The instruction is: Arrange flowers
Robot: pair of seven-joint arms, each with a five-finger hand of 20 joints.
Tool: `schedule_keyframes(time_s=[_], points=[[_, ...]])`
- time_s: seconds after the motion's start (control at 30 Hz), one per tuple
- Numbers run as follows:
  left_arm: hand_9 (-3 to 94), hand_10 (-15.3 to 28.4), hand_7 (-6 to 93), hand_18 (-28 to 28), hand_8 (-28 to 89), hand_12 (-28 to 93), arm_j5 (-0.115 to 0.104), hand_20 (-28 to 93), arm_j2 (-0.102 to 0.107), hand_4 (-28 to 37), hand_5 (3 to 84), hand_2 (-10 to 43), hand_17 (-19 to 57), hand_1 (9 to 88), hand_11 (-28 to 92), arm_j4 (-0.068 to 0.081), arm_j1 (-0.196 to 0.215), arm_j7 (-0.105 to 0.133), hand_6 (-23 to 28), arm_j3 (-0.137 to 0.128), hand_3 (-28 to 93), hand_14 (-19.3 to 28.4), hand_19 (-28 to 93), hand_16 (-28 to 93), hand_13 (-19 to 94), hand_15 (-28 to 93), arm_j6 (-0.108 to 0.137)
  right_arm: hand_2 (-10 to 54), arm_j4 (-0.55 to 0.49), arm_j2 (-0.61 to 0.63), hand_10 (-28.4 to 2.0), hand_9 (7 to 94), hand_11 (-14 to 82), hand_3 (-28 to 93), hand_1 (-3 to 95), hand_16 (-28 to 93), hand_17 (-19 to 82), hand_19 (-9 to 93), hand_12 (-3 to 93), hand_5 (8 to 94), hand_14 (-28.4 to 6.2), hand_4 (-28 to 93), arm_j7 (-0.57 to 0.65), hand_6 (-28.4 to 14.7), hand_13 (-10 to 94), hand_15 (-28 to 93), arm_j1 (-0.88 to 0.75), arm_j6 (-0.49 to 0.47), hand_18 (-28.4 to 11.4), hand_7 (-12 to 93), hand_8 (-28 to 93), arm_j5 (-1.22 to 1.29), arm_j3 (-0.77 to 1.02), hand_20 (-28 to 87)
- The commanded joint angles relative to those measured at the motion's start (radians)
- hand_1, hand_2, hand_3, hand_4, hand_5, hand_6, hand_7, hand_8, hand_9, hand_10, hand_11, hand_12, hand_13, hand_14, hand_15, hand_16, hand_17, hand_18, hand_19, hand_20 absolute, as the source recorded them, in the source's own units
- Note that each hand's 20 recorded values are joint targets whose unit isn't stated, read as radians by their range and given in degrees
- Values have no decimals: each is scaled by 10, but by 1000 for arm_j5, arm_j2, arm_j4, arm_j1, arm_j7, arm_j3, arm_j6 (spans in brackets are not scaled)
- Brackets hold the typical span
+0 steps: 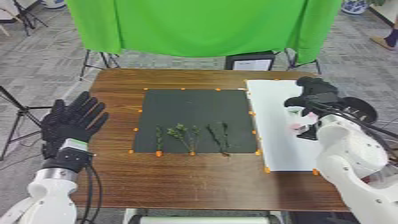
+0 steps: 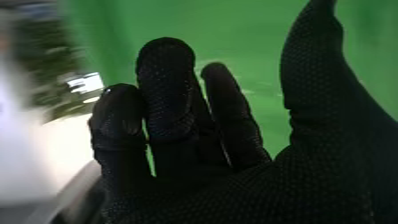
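Several green stems lie on the dark grey mat [image 1: 195, 111]: a thin sprig [image 1: 159, 139] at its left, a branching sprig [image 1: 185, 136] in the middle and darker stems [image 1: 225, 136] farther right. Over the white mat [image 1: 282, 155], my right hand [image 1: 315, 95] is apart from these stems. Beside its wrist, something pale pink and white [image 1: 300, 122] is partly hidden, too unclear to name. In the right wrist view, my right hand [image 2: 209, 177] is partly open, with fingers curled and the thumb spread away. My left hand [image 1: 69, 120] is open beyond the table's left edge.
The brown wooden table [image 1: 182, 185] carries both mats, with small orange markers around their edges. A dark round object [image 1: 360, 107] is beside the right wrist. Behind the table hang green cloths [image 1: 200, 30], and a black box-like object [image 1: 251, 61] stands at its far edge.
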Motion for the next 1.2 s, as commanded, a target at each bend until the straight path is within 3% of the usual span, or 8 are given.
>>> schedule_keyframes(time_s=[0.03,0.13,0.33,0.6,0.83,1.0,1.07,1.2], points=[[410,169,132,167,-71,131,0,105,30,-283,488,138,-55,248,214,-5,2,27,109,-1,739,172,383,-66,289,383,13,-95,38,3,-160,418,85,786,366,231,374,867,150,375,-116,-280,-89,-79,631,698,-25,-274,-211,135,-91,13,91,361],[410,169,132,166,-72,131,-23,105,45,-283,488,140,-54,245,214,-2,-12,31,110,7,736,172,383,-67,290,385,10,-95,41,-6,-137,412,80,787,377,217,365,855,141,383,-110,-282,-127,-73,628,682,-24,-323,-208,140,-95,38,117,365],[409,170,132,166,-72,131,-28,105,50,-283,489,140,-54,243,215,2,-37,30,111,24,738,172,384,-68,290,387,9,-95,62,-17,-95,410,97,797,396,206,358,844,120,396,-98,-283,-130,-57,645,658,12,-366,-206,153,-106,27,93,379],[408,170,132,167,-72,130,-21,105,47,-283,489,139,-55,244,215,7,-60,20,111,41,739,173,385,-69,289,389,4,-95,80,-31,-87,511,117,767,434,218,382,847,110,489,-87,-283,-84,-39,693,615,29,-437,-207,166,-123,63,84,389],[409,170,132,167,-72,130,-29,105,41,-283,489,139,-55,244,215,2,-58,26,111,41,738,172,385,-70,290,389,27,-95,95,-40,-85,558,119,721,482,231,389,843,113,537,-72,-283,-113,-20,714,570,17,-504,-203,176,-130,67,75,385],[412,170,133,167,-72,130,-28,105,41,-283,492,140,-55,246,217,8,-72,20,111,46,737,173,387,-70,291,389,22,-95,115,-43,-84,566,121,662,523,307,388,840,121,534,-54,-283,-125,-5,717,516,-2,-482,-199,198,-136,60,56,383],[412,170,134,167,-72,129,-20,105,37,-283,492,141,-55,246,217,8,-73,15,111,44,737,173,387,-71,291,390,19,-95,120,-45,-74,603,123,587,579,365,375,819,133,553,-38,-283,-139,24,715,425,-14,-445,-196,245,-153,53,50,390],[412,170,133,167,-72,129,-27,105,31,-283,493,141,-55,245,217,11,-71,14,112,47,738,173,387,-71,292,391,22,-95,122,-51,-68,667,135,580,585,385,372,808,145,604,-38,-283,-149,41,726,401,-25,-393,-192,271,-147,46,37,398]])
